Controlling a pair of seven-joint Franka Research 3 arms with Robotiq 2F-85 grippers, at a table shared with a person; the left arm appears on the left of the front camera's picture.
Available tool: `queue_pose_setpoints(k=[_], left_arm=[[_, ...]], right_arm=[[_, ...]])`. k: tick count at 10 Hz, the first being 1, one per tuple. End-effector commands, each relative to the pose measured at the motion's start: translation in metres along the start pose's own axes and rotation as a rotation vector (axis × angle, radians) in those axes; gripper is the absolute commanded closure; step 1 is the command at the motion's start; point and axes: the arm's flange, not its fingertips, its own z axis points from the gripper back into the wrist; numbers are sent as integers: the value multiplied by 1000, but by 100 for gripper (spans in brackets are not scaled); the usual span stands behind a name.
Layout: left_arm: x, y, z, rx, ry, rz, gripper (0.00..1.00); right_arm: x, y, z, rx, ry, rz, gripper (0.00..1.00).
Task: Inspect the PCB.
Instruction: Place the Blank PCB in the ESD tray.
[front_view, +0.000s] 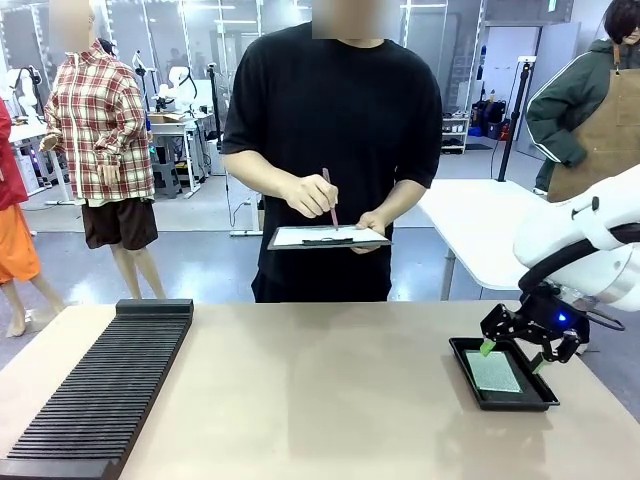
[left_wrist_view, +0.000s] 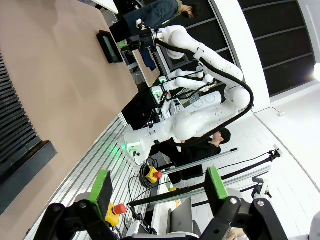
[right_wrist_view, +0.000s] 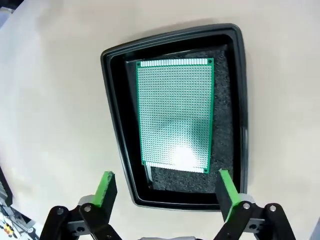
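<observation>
The right gripper (front_view: 512, 355) hangs over the black tray (front_view: 537, 397) near the table's (front_view: 320, 390) right edge, its jaws spread wide and holding nothing. In the right wrist view the two green pads (right_wrist_view: 106, 187) stand apart at the bottom of the picture, and the tray (right_wrist_view: 115, 125) lies just beyond them, with one pad outside its long wall and the other above its near corner. The PCB (right_wrist_view: 175, 112) lies flat inside the tray on a dark, grainy lining, straight ahead of the right gripper (right_wrist_view: 165, 192) and clear of both pads. Its upper face is a pale green grid of tiny holes with a darker green border; a bright glare patch sits on the end nearest the gripper. No lettering or brand mark can be read on the board or the tray.

The left gripper (left_wrist_view: 157, 192) is also wide open and empty, its green pads (left_wrist_view: 103, 186) well apart in the left wrist view; it is turned away from the work, with the table (left_wrist_view: 65, 75) off to one side and the tray (left_wrist_view: 109, 46) small and far off.

Across the table a person in a black shirt holds a dark clipboard (front_view: 327, 237) with a white sheet and sets a pen (front_view: 329, 197) to it; whatever is on the sheet is too small to read. A long black ribbed rack (front_view: 100, 385) lies at the table's other end, well apart from the right gripper.
</observation>
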Motion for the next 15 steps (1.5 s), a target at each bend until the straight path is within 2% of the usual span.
queue_pose_setpoints(k=[1, 2, 15], left_arm=[[0, -1, 1, 2, -2, -5, 5], [0, -1, 1, 2, -2, -5, 5], [0, -1, 1, 2, -2, -5, 5]], right_arm=[[-4, 8, 3, -38, -9, -57, 0], [0, 0, 0, 0, 0, 0, 0], [0, 0, 0, 0, 0, 0, 0]])
